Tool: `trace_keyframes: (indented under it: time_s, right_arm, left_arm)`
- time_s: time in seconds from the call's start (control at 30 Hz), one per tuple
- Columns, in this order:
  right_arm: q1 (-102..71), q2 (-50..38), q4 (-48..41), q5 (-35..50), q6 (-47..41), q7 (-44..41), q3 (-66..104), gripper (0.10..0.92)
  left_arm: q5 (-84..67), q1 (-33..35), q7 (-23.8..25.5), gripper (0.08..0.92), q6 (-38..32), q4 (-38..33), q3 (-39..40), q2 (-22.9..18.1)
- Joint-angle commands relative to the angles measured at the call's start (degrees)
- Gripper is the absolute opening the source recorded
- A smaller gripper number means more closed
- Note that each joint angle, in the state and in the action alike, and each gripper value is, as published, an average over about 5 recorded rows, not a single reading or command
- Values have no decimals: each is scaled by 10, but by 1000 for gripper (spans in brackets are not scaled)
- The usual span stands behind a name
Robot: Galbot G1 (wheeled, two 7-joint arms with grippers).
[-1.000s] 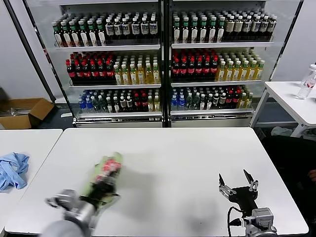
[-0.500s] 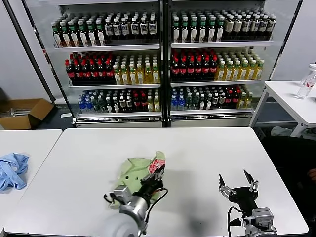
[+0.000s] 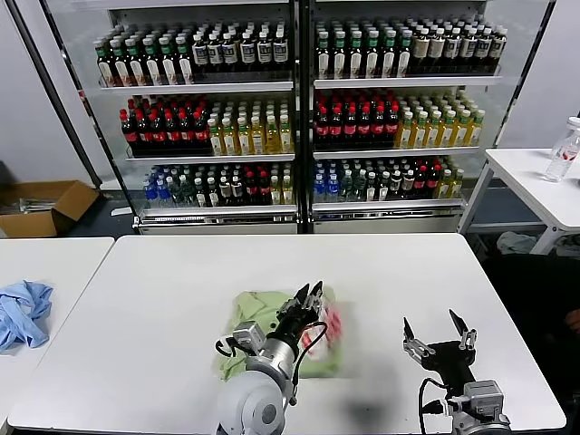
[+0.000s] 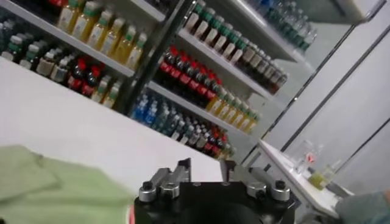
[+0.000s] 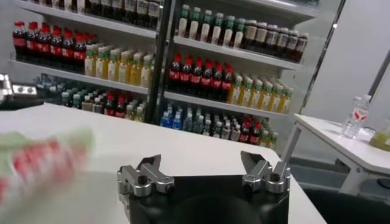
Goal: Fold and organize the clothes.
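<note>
The light green shirt point(image 3: 263, 317) lies fairly flat on the white table point(image 3: 408, 272), front middle, its red-and-white graphic point(image 3: 332, 321) on the right side. My left gripper point(image 3: 310, 295) hovers over the shirt's far right part, open with nothing between its jaws. In the left wrist view the gripper point(image 4: 204, 165) is empty and green cloth point(image 4: 49, 189) shows beside it. My right gripper point(image 3: 437, 328) is open and empty near the table's front right, apart from the shirt. In the right wrist view that gripper point(image 5: 201, 159) is empty and the shirt point(image 5: 42, 161) shows blurred.
A light blue cloth point(image 3: 23, 310) lies on the separate table at the left. Bottle-filled coolers point(image 3: 299, 118) stand behind the table. A cardboard box point(image 3: 45, 204) sits on the floor at the far left. Another table with a water bottle point(image 3: 564, 149) stands at the right.
My left arm has swept from the table's front left to the front middle, and the shirt has moved right with it. The right gripper has not moved.
</note>
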Motion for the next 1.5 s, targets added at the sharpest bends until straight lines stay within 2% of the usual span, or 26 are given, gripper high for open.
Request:
trace_keyframes:
  time_s: [0.03,0.13,0.27,0.37,0.53,0.97,1.17,1.27,1.5]
  right_arm:
    - [29,-7,-9,33,-13,-1,-5,822]
    - [66,-2,-27,85,-36,5,-40,823]
    - [139,17,-74,144,-71,21,-135,823]
    - [197,34,-133,157,-83,27,-192,822]
    - [245,56,-202,166,-86,36,-232,823]
    - [268,74,-270,170,-86,27,-249,823]
    - [263,72,-259,190,-86,29,-248,818]
    - [259,70,-255,204,-86,30,-245,772]
    - [251,73,-253,206,-83,26,-245,576]
  left_arm:
    - [75,4,94,400,-60,-71,-25,72]
    - [151,16,138,487,-93,-79,-108,137]
    - [201,35,155,600,-111,-61,-216,192]
    - [217,62,156,686,-114,-71,-244,208]
    - [244,96,148,805,-123,-82,-232,201]
    - [246,91,145,823,-120,-64,-191,172]
    - [238,95,143,823,-112,-62,-194,183]
    - [227,93,141,823,-107,-63,-197,188]
    - [174,86,135,823,-75,-80,-182,199]
